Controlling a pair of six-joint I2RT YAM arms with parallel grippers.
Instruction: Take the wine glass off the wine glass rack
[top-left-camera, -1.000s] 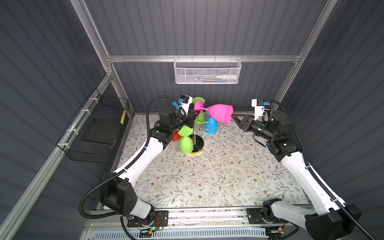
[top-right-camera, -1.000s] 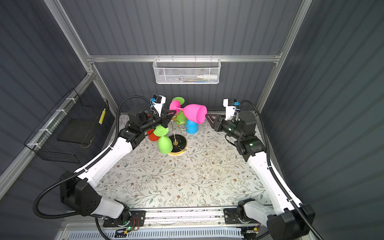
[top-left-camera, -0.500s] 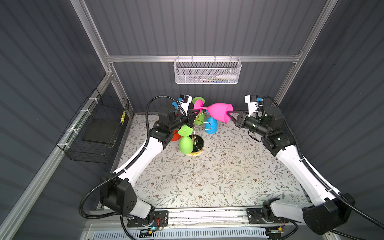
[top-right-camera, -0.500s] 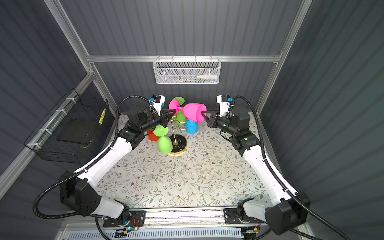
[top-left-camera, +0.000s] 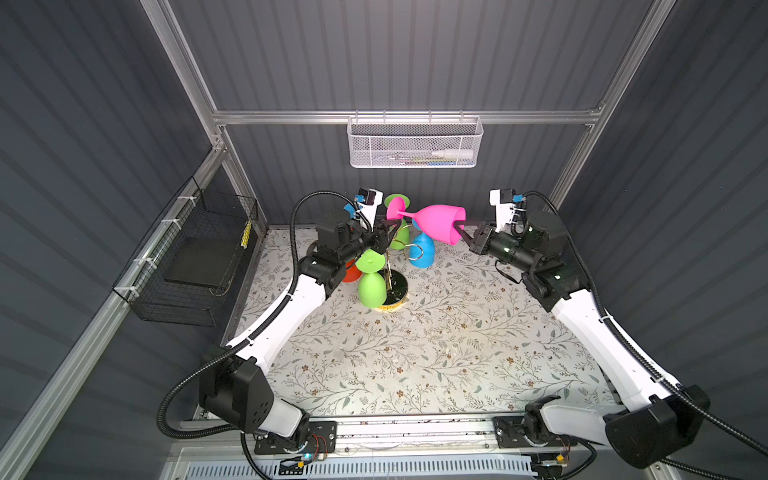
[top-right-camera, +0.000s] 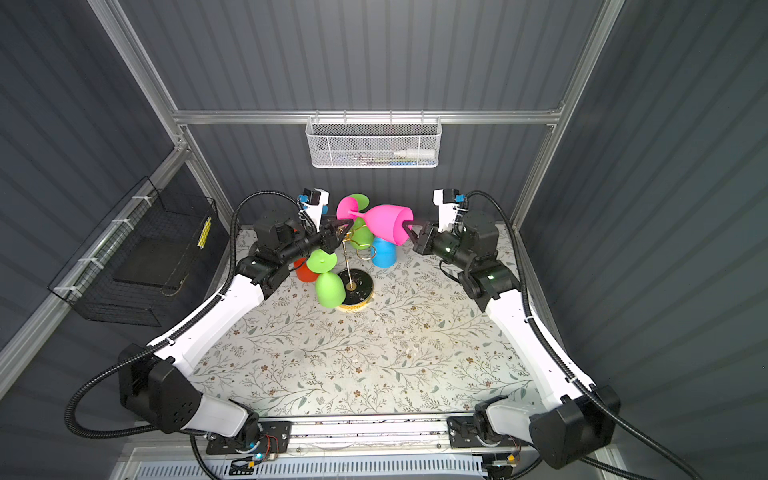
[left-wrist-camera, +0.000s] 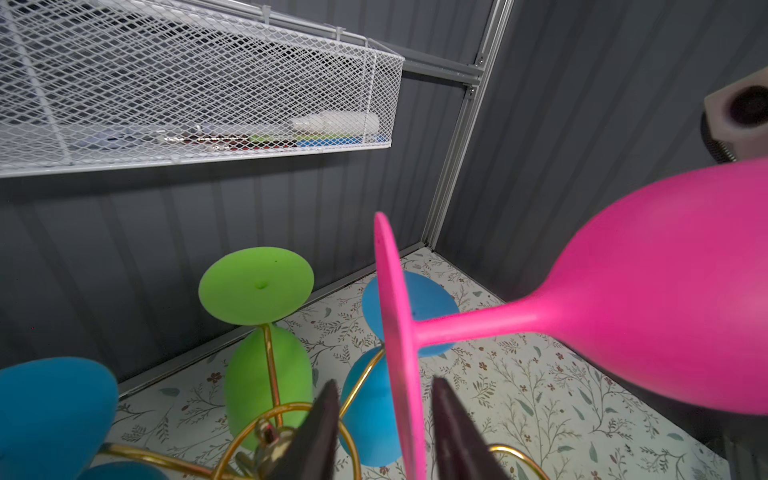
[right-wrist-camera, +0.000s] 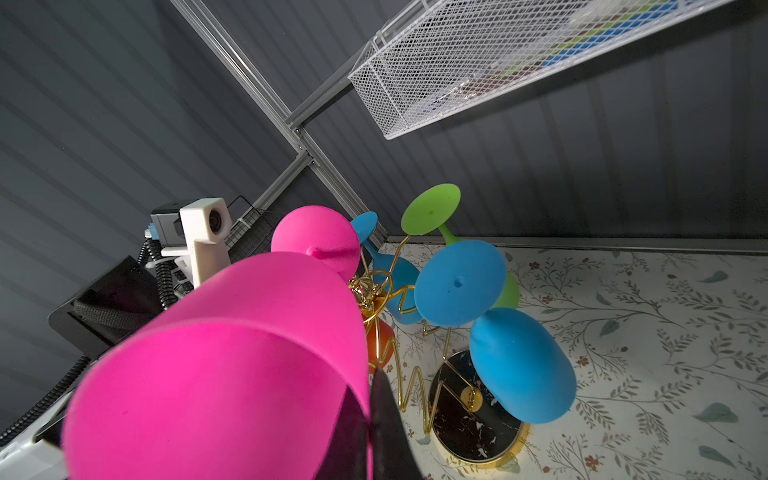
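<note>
My right hand (right-wrist-camera: 365, 405) is clenched on the rim wall of the bright pink, matte, rubbery-looking wine glass (right-wrist-camera: 232, 353), one finger inside the bowl and one outside. The glass lies roughly level in the air above the floral-patterned surface (top-left-camera: 415, 353), with its mouth toward my right arm. At its far end my left hand (left-wrist-camera: 383, 381) is released, jaws apart on either side of the thin foot disc. I cannot tell whether the foot is quite clear of the loops.

I judge the glass light and soft, not brittle. The rim may flex under a pinch, so the stem looks the firmer place to hold.

Beyond stands the thin gold wire rack on its round black marbled base (right-wrist-camera: 461, 424). Green glasses (top-left-camera: 371, 286) and blue glasses (top-left-camera: 422, 253) hang bowl-down from it.
</note>
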